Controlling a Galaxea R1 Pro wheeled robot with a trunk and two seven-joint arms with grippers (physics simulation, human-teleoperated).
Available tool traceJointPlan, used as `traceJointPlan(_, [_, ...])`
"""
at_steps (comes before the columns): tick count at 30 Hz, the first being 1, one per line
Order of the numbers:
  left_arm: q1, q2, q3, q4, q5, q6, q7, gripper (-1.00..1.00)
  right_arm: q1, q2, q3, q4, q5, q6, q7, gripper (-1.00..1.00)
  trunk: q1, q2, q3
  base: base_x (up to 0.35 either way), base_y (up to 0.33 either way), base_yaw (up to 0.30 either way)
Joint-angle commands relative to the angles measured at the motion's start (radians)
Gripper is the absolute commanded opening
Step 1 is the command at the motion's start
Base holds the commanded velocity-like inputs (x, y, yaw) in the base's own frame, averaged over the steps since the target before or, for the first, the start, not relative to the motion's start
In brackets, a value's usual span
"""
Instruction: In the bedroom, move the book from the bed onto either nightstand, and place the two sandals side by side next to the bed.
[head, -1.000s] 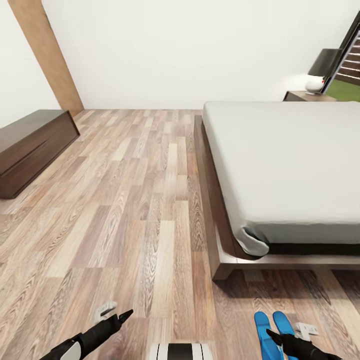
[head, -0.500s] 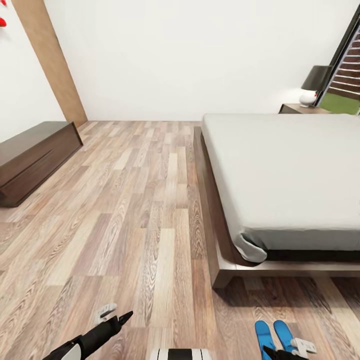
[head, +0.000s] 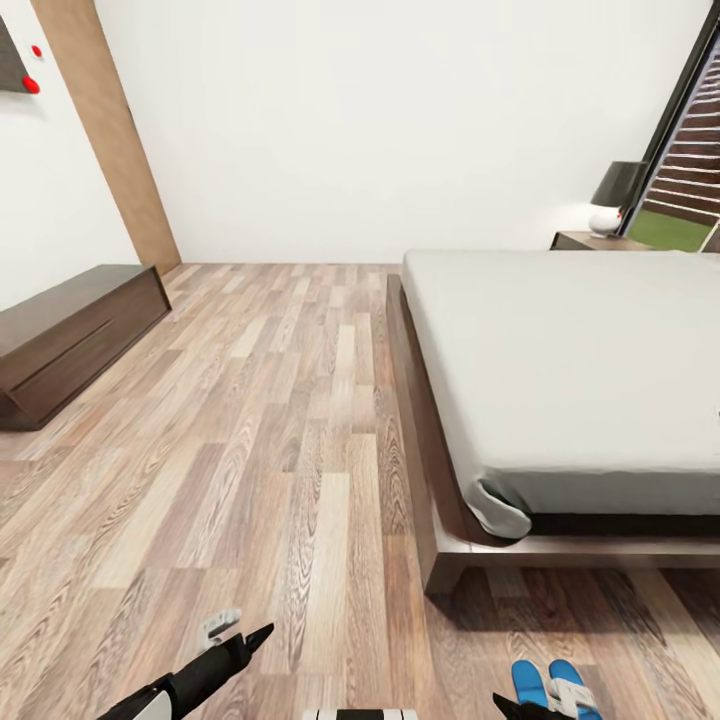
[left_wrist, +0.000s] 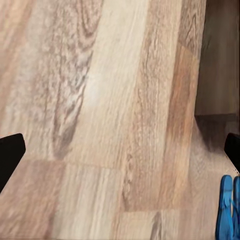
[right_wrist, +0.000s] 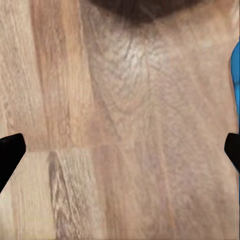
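Nearest, at the lower edge of the head view, the left pincer is seen low over the floor. In its wrist view the two dark fingertips are set wide apart with only planks between them, so it is spread open and nothing is held. The right pincer is barely caught at the bottom edge; its wrist view likewise shows fingertips far apart over bare floor, so it too is judged open and unladen.

Just beside the right pincer, the two sandals are laid parallel and close together on the floor, short of the foot corner of the bed. That half of the task is judged as good as done.

Farther on, the bed's grey mattress is seen bare wherever it is visible; the book cannot be found on the part shown, and its place cannot be told. Beyond the far head corner, a nightstand is stood against the wall, carrying a lamp, presumably kept within reach of the bed. A low cabinet is placed along the left wall.
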Motion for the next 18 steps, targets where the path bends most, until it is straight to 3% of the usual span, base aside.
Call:
traceJointPlan(1, [0.000, -0.001, -0.005, 0.001, 0.006, -0.004, -0.003, 1.00, -0.001, 0.001, 0.008, 0.001, -0.007, -0.005, 0.002, 1.00, -0.001, 0.000, 0.003, 0.000, 0.000, 0.000])
traceJointPlan(18, [0.000, -0.007, -0.005, 0.003, 0.006, -0.022, 0.019, 1.00, -0.001, 0.007, 0.005, 0.000, -0.007, -0.006, 0.003, 1.00, -0.008, 0.004, 0.069, 0.000, 0.000, 0.000])
